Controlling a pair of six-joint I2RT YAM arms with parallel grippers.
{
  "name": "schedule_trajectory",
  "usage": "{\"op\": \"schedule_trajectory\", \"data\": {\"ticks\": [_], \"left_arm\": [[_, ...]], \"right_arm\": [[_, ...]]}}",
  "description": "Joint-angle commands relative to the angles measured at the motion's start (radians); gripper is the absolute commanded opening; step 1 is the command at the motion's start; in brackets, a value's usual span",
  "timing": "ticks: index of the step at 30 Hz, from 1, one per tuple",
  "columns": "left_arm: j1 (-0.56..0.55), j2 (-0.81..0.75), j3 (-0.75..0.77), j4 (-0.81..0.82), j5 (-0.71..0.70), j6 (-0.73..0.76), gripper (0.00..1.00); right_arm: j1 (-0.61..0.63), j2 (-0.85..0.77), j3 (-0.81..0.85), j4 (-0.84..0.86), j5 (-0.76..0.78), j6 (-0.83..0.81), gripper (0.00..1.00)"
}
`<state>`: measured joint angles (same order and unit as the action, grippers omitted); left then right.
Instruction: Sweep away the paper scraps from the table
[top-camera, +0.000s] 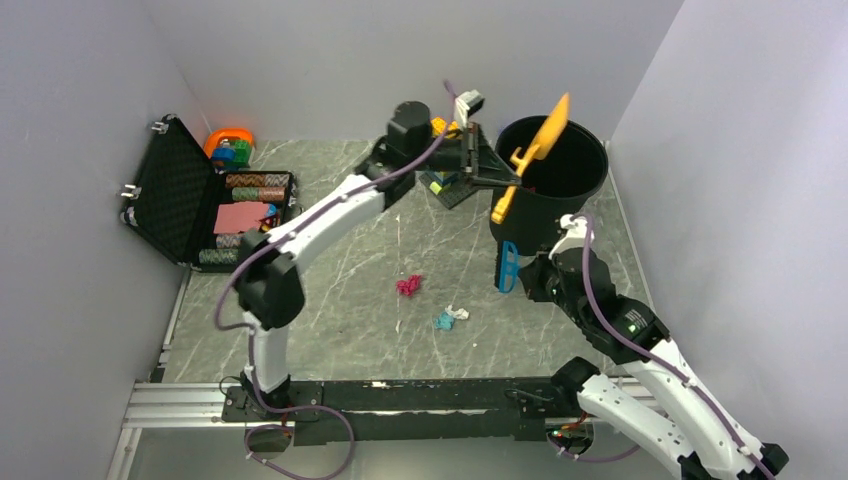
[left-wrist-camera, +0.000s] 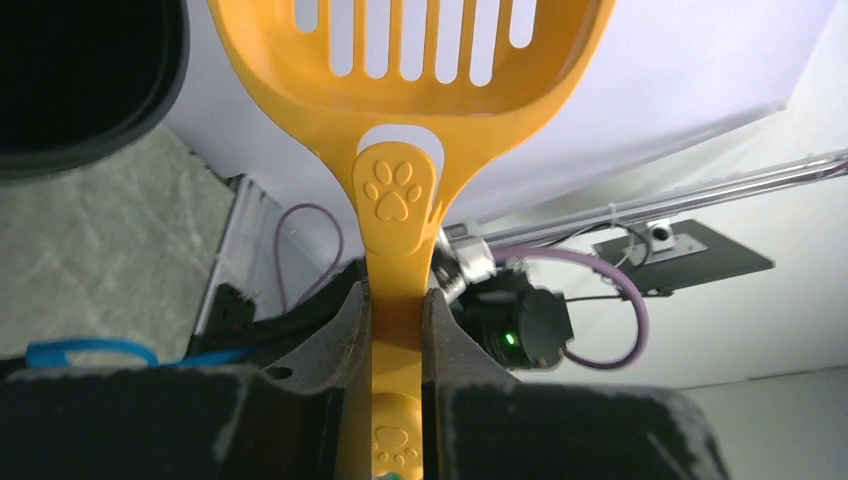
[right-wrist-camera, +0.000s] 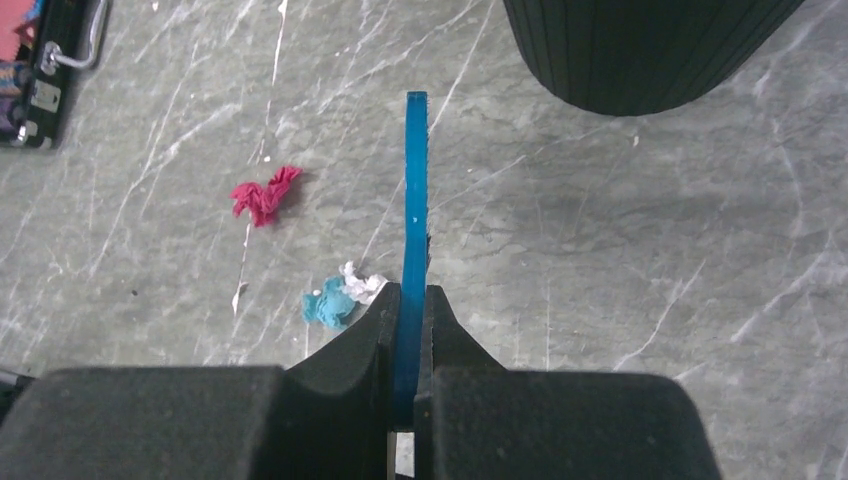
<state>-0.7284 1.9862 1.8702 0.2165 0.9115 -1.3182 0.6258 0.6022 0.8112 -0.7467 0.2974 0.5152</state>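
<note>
Three paper scraps lie on the grey-green table: a pink-red wad, a teal wad and a white wad touching it. My left gripper is shut on the handle of a slotted yellow-orange scoop, held tilted over the black bin. My right gripper is shut on a thin blue brush, just right of the scraps and in front of the bin.
An open black foam-lined case with poker chips stands at the back left, an orange toy behind it. A toy brick build sits under my left arm. White walls close in on three sides. A black rail runs along the near edge.
</note>
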Motion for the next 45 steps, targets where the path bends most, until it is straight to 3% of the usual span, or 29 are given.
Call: {"op": "schedule_trajectory", "data": {"ticks": [1, 5, 10, 15, 20, 25, 30, 36, 45], "left_arm": [[0.061, -0.267, -0.045, -0.344, -0.026, 0.415, 0.0], [0.115, -0.464, -0.094, -0.738, -0.227, 0.742, 0.0], [0.132, -0.72, -0.292, -1.035, -0.722, 1.018, 0.0], [0.133, -0.841, -0.468, -1.212, -1.175, 1.092, 0.0], [0.135, -0.871, -0.584, -1.276, -1.457, 0.989, 0.0], [0.136, -0.886, -0.667, -1.26, -1.548, 0.91, 0.0], [0.137, -0.897, -0.715, -1.271, -1.577, 0.885, 0.0], [0.136, -0.938, -0.785, -1.244, -1.578, 0.897, 0.0], [0.137, -0.944, -0.848, -1.175, -1.472, 0.976, 0.0]], "right_arm": [[0.0, 0.056, 0.058, 0.072, -0.062, -0.016, 0.0], [0.0, 0.121, 0.1, 0.105, -0.116, -0.03, 0.0], [0.0, 0.25, 0.162, 0.086, -0.189, -0.049, 0.0], [0.0, 0.437, 0.274, -0.005, -0.233, -0.069, 0.0], [0.002, 0.494, 0.256, 0.16, -0.391, -0.003, 0.0], [0.037, 0.613, 0.22, 0.443, -0.539, 0.167, 0.0], [0.137, 0.807, 0.287, 0.536, -0.489, 0.224, 0.0], [0.176, 0.983, 0.357, 0.431, -0.328, 0.338, 0.0], [0.176, 0.989, 0.401, 0.026, -0.075, 0.456, 0.0]]}}
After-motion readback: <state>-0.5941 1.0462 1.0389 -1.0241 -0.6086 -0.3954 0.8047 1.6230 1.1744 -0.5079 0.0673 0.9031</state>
